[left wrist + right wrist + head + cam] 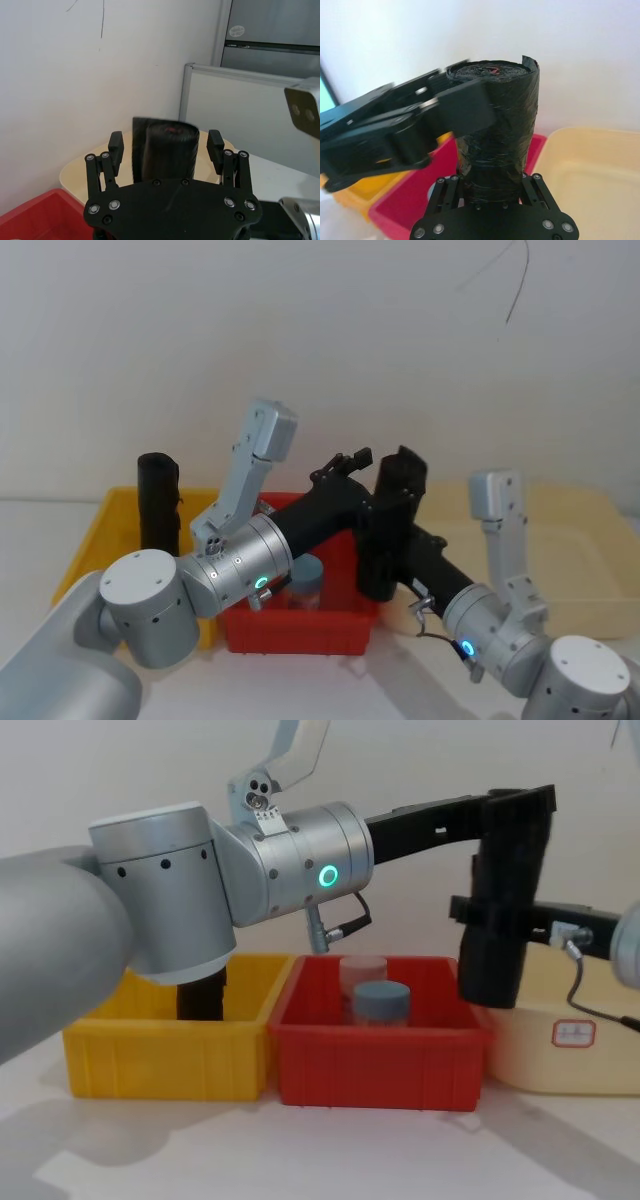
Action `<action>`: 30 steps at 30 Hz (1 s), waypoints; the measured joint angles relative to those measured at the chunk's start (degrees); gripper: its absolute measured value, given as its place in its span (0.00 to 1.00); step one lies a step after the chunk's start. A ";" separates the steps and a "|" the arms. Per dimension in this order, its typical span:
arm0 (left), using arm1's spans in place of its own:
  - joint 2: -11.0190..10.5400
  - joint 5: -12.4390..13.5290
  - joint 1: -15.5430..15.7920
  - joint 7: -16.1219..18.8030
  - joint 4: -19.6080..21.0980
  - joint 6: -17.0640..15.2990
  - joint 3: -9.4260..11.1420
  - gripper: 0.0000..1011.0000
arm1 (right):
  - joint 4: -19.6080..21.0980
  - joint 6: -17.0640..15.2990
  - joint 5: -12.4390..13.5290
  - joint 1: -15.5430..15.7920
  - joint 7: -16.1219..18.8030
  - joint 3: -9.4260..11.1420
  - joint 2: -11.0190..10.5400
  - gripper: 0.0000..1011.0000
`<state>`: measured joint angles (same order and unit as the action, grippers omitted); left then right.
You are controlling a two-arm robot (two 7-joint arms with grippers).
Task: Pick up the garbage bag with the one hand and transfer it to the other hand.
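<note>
The garbage bag [390, 540], a black roll with a red mark at its top end [492, 71], is held upright in the air above the red bin's right end. My right gripper [492, 192], on the blue-lit arm, is shut on the roll's lower half [495, 960]. My left gripper [166, 145], on the green-lit arm, reaches in from the left at the roll's upper part [512, 815]. It is open, one finger on each side of the roll, with a small gap showing between each finger and the roll.
Below stand a yellow bin [160, 1060] holding another black roll [158, 502], a red bin [380, 1070] with a grey-lidded jar [380, 1003] and a clear jar, and a cream tub [560, 1050] on the right. A white wall rises behind.
</note>
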<state>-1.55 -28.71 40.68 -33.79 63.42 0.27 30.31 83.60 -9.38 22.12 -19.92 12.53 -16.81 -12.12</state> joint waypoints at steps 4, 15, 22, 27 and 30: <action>0.00 0.00 0.00 0.00 0.00 0.00 0.00 0.99 | 0.29 -0.06 0.41 0.09 -0.91 1.48 0.23 0.47; 0.00 0.00 0.00 0.00 0.00 0.00 0.00 0.99 | -0.52 -0.09 1.34 -0.76 -4.00 6.61 0.07 0.47; 0.00 0.00 0.00 0.00 0.00 0.00 0.00 0.99 | -3.29 -0.88 1.48 -2.55 -5.80 9.84 -0.91 0.49; 0.00 0.00 0.00 0.00 0.00 0.00 0.00 0.99 | -5.46 -1.40 1.44 -3.51 -6.60 11.20 -1.42 0.61; 0.00 0.01 0.00 0.01 0.00 0.00 0.00 0.99 | -6.52 -1.59 1.22 -3.89 -7.06 11.78 -1.64 0.68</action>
<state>-1.55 -28.71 40.68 -33.78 63.42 0.27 30.31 77.08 -10.97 23.34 -23.81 5.47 -5.03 -13.76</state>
